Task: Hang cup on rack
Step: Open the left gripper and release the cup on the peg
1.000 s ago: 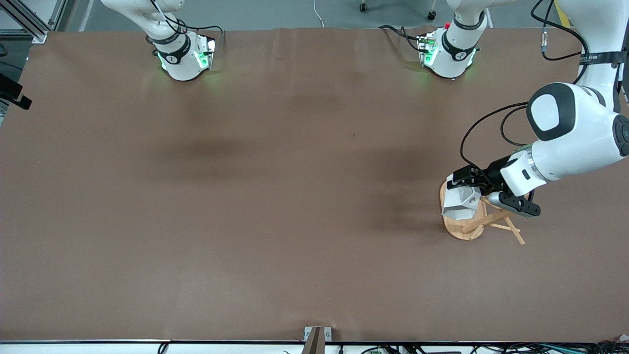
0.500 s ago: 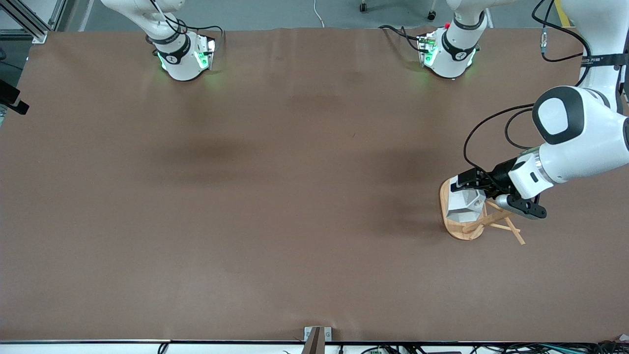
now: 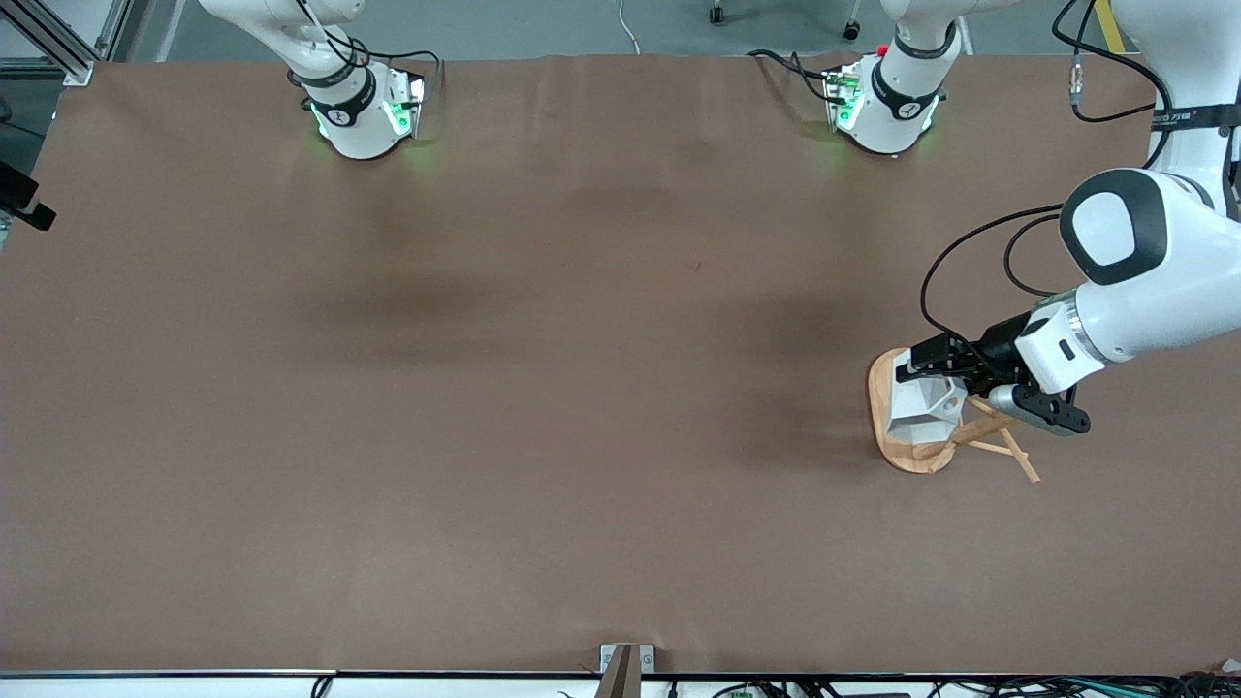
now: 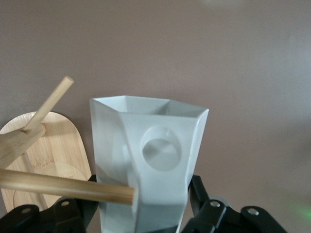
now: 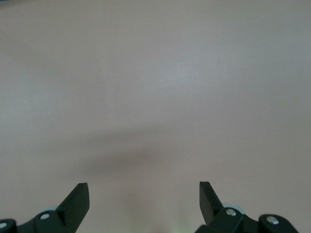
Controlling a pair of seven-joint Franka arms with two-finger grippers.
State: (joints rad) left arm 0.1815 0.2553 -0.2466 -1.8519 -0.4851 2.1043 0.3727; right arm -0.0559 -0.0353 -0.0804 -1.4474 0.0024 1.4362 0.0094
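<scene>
The light bamboo rack (image 3: 906, 448) stood toward the left arm's end of the brown table (image 3: 543, 388). Over its oval base, the left gripper (image 3: 921, 373) clamped the white faceted cup (image 3: 926, 409), a peg (image 4: 63, 186) touching its handle. The right gripper (image 5: 144, 199) waited, fingers apart.

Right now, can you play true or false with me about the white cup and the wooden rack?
1. The left gripper holds the white faceted cup. True.
2. The cup lies on the brown table, away from the light bamboo rack. False: it is held over the rack's oval base.
3. The right gripper is open over bare table. True.
4. A wooden peg already passes through the handle's round hole. False: its tip ends beside the hole.
</scene>
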